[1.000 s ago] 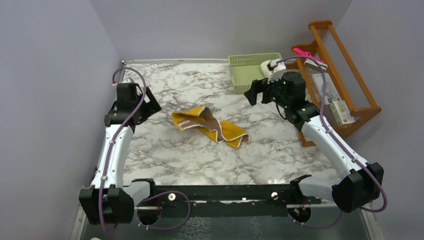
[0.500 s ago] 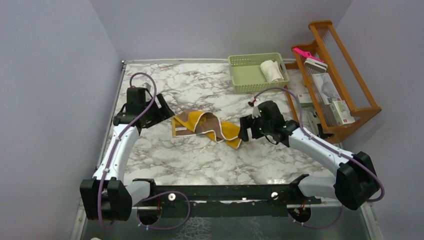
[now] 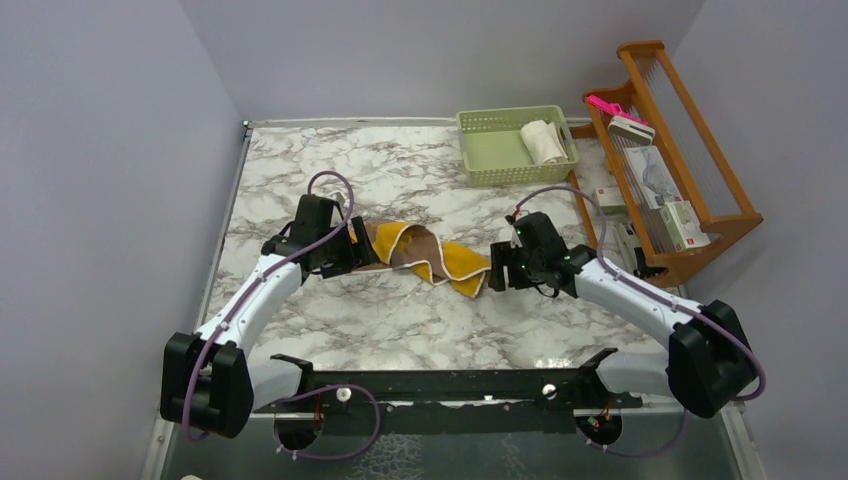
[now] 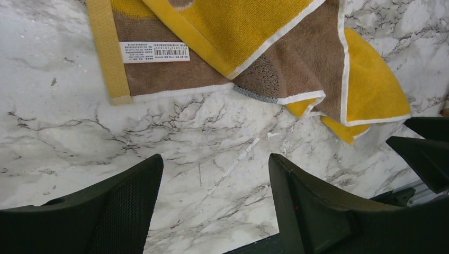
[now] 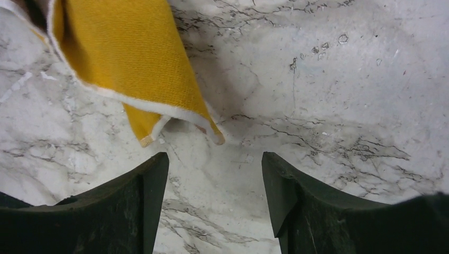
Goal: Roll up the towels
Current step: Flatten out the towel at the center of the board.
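Note:
The mustard-yellow towel [image 3: 425, 255] with brown print lies crumpled on the marble table [image 3: 400, 320]. My left gripper [image 3: 352, 252] is open and empty at its left end; in the left wrist view the towel [image 4: 254, 47], with a white label, lies just beyond my gripper [image 4: 214, 161]. My right gripper [image 3: 497, 273] is open and empty at the towel's right corner; in the right wrist view that corner [image 5: 132, 69] lies just ahead of my gripper [image 5: 214, 159]. The cream-white towel [image 3: 543, 141] sits rolled in the green basket [image 3: 500, 160].
A wooden rack [image 3: 680, 150] with a pink brush and boxes stands at the right edge. The basket stands at the back of the table. Grey walls close off the left and the back.
Both arms have come in and down towards the yellow towel. The right gripper swung from above the basket to the towel's right end. The left moved right to its left end.

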Robot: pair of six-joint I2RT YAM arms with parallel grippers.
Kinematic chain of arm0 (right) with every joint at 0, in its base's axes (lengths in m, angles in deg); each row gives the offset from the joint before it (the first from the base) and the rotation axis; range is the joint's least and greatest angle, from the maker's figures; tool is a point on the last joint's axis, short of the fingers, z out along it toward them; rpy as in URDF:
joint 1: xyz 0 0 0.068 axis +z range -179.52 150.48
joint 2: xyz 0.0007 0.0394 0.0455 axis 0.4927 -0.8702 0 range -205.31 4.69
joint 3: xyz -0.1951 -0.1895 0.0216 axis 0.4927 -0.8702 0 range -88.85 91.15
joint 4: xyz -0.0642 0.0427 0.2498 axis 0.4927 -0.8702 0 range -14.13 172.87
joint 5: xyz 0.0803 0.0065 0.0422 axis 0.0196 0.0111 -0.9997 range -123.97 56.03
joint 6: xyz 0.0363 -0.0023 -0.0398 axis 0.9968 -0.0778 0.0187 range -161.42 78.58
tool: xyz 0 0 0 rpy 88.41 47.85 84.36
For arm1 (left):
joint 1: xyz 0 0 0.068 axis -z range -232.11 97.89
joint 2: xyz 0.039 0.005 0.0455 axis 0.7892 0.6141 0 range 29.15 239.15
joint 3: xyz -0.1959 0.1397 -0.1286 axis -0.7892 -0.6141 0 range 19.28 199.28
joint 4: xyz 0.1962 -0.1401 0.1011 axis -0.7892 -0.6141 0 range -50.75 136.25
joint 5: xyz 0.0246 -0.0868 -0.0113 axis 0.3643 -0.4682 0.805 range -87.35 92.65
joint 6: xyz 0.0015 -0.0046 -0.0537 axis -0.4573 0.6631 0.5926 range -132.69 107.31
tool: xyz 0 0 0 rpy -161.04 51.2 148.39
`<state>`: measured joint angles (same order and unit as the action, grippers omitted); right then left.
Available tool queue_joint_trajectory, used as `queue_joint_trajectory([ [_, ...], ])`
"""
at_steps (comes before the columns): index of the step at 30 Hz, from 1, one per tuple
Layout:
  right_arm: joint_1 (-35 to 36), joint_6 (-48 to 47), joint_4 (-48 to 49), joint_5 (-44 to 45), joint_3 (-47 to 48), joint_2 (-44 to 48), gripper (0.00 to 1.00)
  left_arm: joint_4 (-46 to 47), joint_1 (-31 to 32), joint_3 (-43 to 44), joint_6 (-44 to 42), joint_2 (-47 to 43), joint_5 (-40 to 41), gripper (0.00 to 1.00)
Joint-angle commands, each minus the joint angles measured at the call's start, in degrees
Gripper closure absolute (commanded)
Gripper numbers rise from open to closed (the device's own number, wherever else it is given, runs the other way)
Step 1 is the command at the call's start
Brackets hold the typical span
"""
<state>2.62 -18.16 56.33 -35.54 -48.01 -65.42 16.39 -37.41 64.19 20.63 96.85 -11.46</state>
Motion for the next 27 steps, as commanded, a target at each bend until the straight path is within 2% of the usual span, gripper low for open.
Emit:
queue_joint_trajectory([
  [1, -0.3, 0.0, 0.2, 3.2, 1.1, -5.2, 0.35, 2.2, 0.2, 0.7, -0.1, -0.1, 0.5, 0.25],
  [4, -0.2, -0.6, 0.7, 3.8, 2.3, -8.6, 0.37, 2.2, 0.2, 0.6, -0.2, -0.1, 0.3, 0.25],
  [9, -0.3, -1.9, 3.1, 4.3, 4.1, -13.1, 0.49, 2.2, 0.2, 0.2, -0.7, 0.2, 0.2, 0.25],
  [13, -0.2, -2.9, 4.4, 5.0, 6.3, -17.2, 0.52, 2.2, 0.2, 0.9, -1.3, 1.0, 0.0, 0.25],
  [14, -0.3, -3.1, 4.5, 4.9, 7.0, -18.1, 0.57, 2.1, 0.2, 1.1, -1.5, 1.0, 0.2, 0.25],
  [18, -0.2, -4.2, 4.4, 5.2, 8.6, -18.9, 0.98, 2.0, 0.2, 2.1, -2.9, 1.5, 1.5, 0.25],
  [27, -0.2, -6.6, 1.1, 7.8, 11.9, -14.4, 0.99, 3.9, 0.6, 6.3, -6.9, 7.3, 1.5, 0.25],
])
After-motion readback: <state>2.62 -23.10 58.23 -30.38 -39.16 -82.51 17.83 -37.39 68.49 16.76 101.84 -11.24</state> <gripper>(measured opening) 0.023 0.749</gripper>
